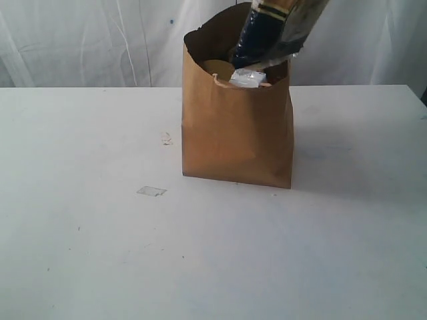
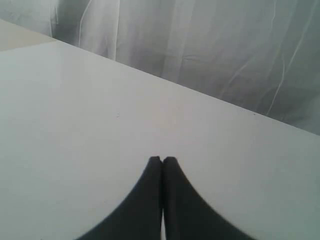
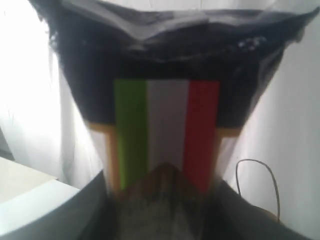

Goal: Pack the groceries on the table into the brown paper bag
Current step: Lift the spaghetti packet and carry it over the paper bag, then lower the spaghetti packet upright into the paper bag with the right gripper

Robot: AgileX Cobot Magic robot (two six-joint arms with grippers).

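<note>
The brown paper bag (image 1: 237, 140) stands upright in the middle of the table (image 1: 100, 253). The long spaghetti packet (image 1: 267, 33), dark with a green, white and red stripe, hangs tilted over the bag, its lower end inside the mouth. My right gripper (image 3: 160, 200) is shut on the spaghetti packet (image 3: 165, 120), one dark finger on each side; it is out of the exterior view. Something white and clear (image 1: 250, 79) shows inside the bag's mouth. My left gripper (image 2: 162, 160) is shut and empty over the bare table (image 2: 75, 125), also out of the exterior view.
A small clear scrap (image 1: 151, 191) and tiny crumbs (image 1: 166, 139) lie on the table left of the bag. A white curtain (image 1: 100, 40) hangs behind the table. A thin cable (image 3: 255, 175) shows in the right wrist view.
</note>
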